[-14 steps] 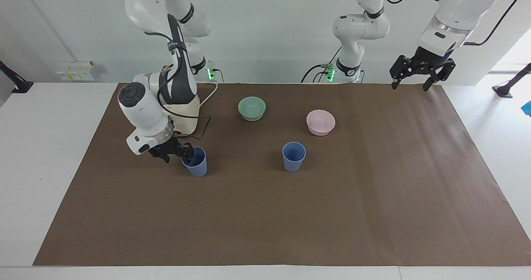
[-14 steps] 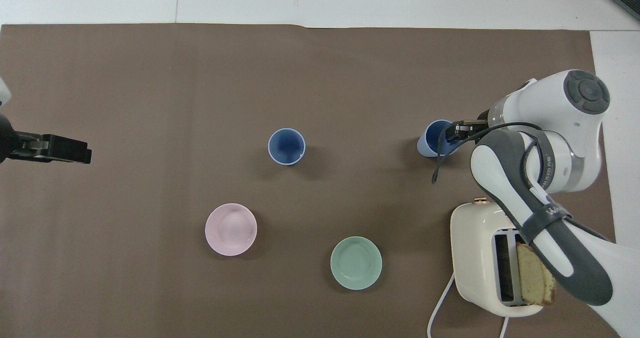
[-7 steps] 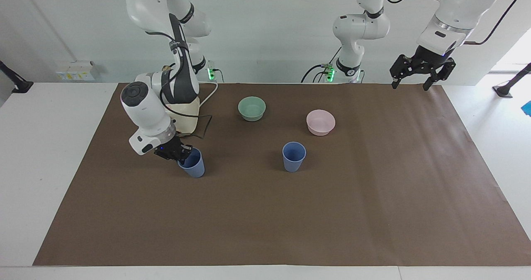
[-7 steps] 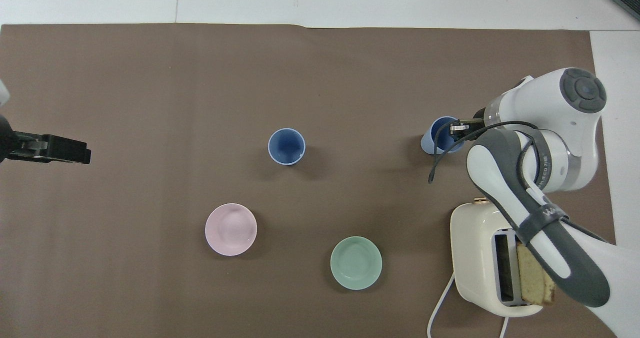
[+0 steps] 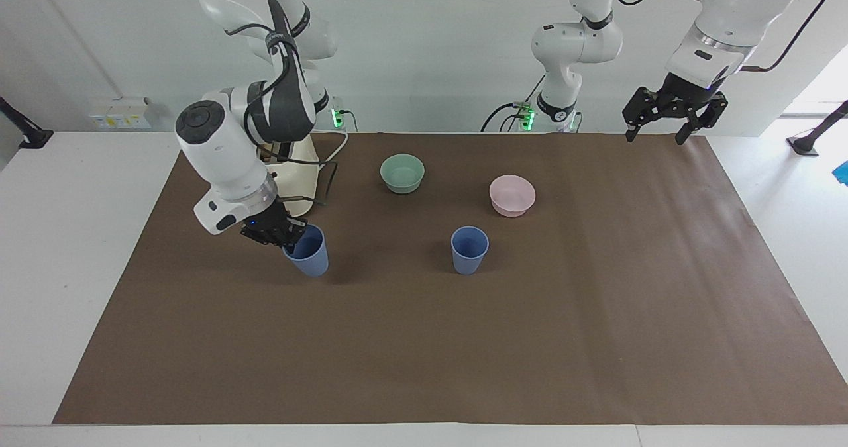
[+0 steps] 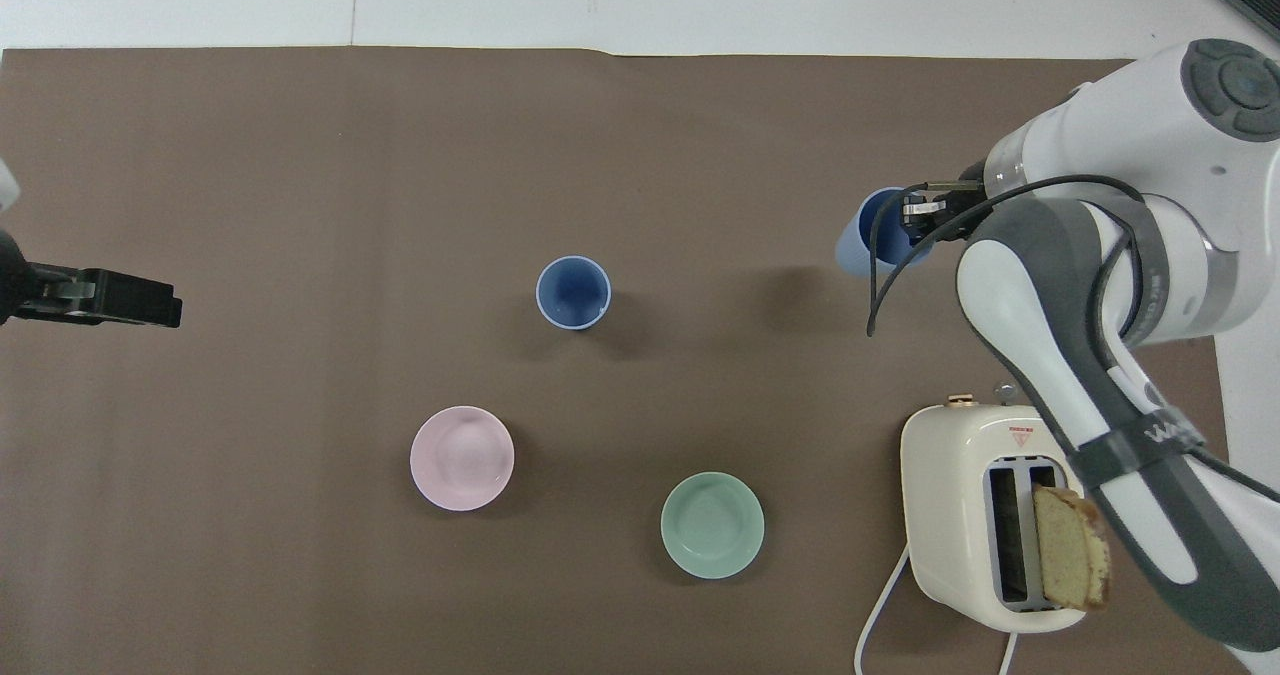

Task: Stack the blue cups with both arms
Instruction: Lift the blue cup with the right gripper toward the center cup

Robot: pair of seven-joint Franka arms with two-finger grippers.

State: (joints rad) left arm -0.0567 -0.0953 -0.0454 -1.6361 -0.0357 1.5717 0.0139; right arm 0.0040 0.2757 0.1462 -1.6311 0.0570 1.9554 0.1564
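One blue cup (image 5: 469,250) stands upright on the brown mat near the middle of the table; it also shows in the overhead view (image 6: 573,293). My right gripper (image 5: 288,235) is shut on the rim of the other blue cup (image 5: 310,256) and holds it, tilted, just above the mat toward the right arm's end. The overhead view shows this gripper (image 6: 915,217) with one finger inside that cup (image 6: 862,243), whose shadow lies apart from it. My left gripper (image 5: 654,139) is open and empty, raised over the mat's edge at the left arm's end, where it waits; it also shows in the overhead view (image 6: 165,310).
A cream toaster (image 5: 301,182) with a bread slice (image 6: 1070,560) in one slot stands near the right arm's base. A mint-green bowl (image 5: 402,173) and a pink bowl (image 5: 512,195) sit nearer to the robots than the standing cup.
My right gripper has closed on the cup's rim and lifted it off the mat, its arm rising. The left arm and the other cup have not moved.
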